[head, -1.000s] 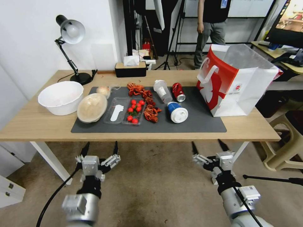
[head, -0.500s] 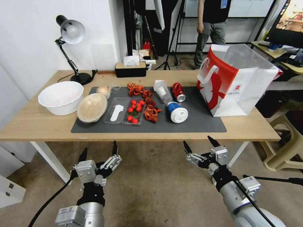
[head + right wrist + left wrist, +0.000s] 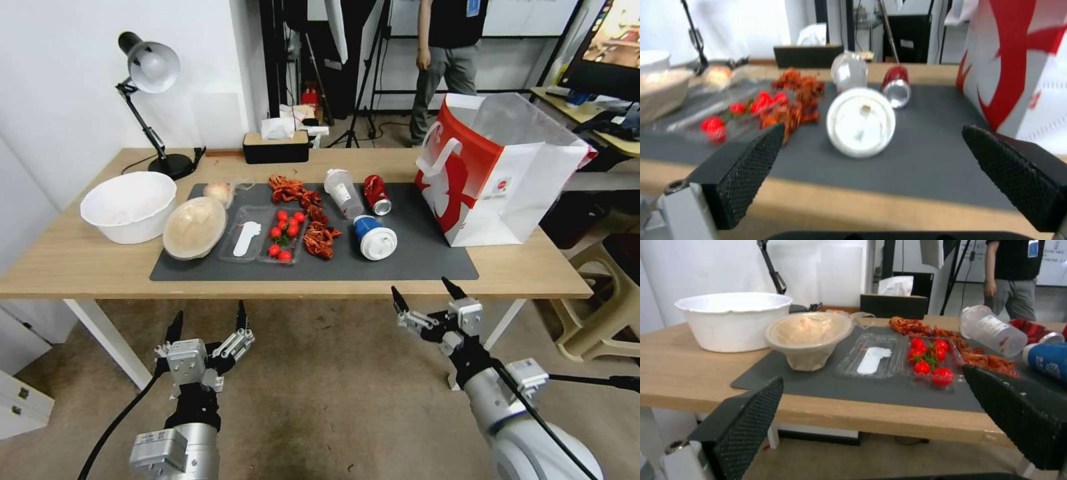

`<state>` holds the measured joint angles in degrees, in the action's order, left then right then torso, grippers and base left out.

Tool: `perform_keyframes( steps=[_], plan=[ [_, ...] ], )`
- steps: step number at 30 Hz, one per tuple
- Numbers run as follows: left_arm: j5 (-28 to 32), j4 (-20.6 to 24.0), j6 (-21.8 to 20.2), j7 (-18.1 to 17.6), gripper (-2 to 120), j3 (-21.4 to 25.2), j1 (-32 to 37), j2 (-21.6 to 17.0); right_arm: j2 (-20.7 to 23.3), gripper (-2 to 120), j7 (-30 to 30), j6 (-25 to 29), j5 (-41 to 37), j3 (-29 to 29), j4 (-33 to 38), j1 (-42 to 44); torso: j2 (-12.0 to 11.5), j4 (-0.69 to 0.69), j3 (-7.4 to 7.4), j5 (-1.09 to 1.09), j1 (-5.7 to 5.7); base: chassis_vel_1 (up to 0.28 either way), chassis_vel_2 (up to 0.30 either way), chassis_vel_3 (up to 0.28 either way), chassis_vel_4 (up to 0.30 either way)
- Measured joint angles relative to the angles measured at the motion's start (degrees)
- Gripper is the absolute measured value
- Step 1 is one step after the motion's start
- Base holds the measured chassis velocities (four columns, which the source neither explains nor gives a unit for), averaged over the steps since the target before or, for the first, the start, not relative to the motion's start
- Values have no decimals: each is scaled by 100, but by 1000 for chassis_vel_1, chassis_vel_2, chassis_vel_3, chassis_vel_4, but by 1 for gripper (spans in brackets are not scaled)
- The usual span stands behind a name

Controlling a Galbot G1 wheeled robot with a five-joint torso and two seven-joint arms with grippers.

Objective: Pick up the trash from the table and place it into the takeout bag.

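Both grippers hang in front of the tabletop (image 3: 87, 263) and higher than it, over the floor; the left gripper (image 3: 208, 321) has its jaws spread and released, holding nothing; the right gripper (image 3: 425, 297) likewise stands wide open and empty, facing the white lid of the blue cup (image 3: 373, 237).

All trash lies untouched on the grey mat (image 3: 427, 263): the blue cup on its side near the front edge; the crushed red can (image 3: 377, 194) and the clear cup (image 3: 344, 192) lying behind it; the beige lidded bowl (image 3: 194, 227) tilted at the mat's left end; a small pale bagged lump (image 3: 219, 193) behind that bowl; the takeout bag (image 3: 507, 177) stands upright and open on the tabletop's right end.

Risks noted: the cup, the can and the clear cup all lie on their sides and would likely roll away if nudged off-centre; the red can sits close to the blue cup, so wide jaws could knock it; the table edge lies between the right gripper and the cup, so a low approach risks striking it; the bag looks light and could tip or slide if bumped; the loop handle (image 3: 445, 155) could snag a jaw.
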<state>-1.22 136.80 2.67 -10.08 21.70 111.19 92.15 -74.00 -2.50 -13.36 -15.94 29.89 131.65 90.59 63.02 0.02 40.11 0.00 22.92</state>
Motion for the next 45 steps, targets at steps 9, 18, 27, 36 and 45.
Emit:
perform_keyframes(
  steps=[9,18,27,36,45],
  plan=[
    [-16,-14,-7,23,100,-11,79,0,362,100,356,-206,-364,-269,-691,-1110,0,-2,0,0,0,0,0,0,0],
    [16,47,1,-15,100,-23,124,0,461,100,705,-606,-907,-646,-1263,-2290,0,-2,1,-1,0,0,0,0,0],
    [73,41,-2,-64,100,-4,129,0,523,100,1033,-1077,-1330,-1242,-1895,-3215,0,-2,0,-1,0,0,0,0,0],
    [61,11,4,-118,100,-8,145,0,582,100,1308,-1505,-1409,-1806,-2522,-3885,0,-2,0,-1,0,0,0,0,0],
    [49,41,77,-169,100,21,199,-1,473,100,1864,-2296,-1492,-2059,-2582,-4180,0,-2,0,-1,0,0,0,0,0]
  ],
)
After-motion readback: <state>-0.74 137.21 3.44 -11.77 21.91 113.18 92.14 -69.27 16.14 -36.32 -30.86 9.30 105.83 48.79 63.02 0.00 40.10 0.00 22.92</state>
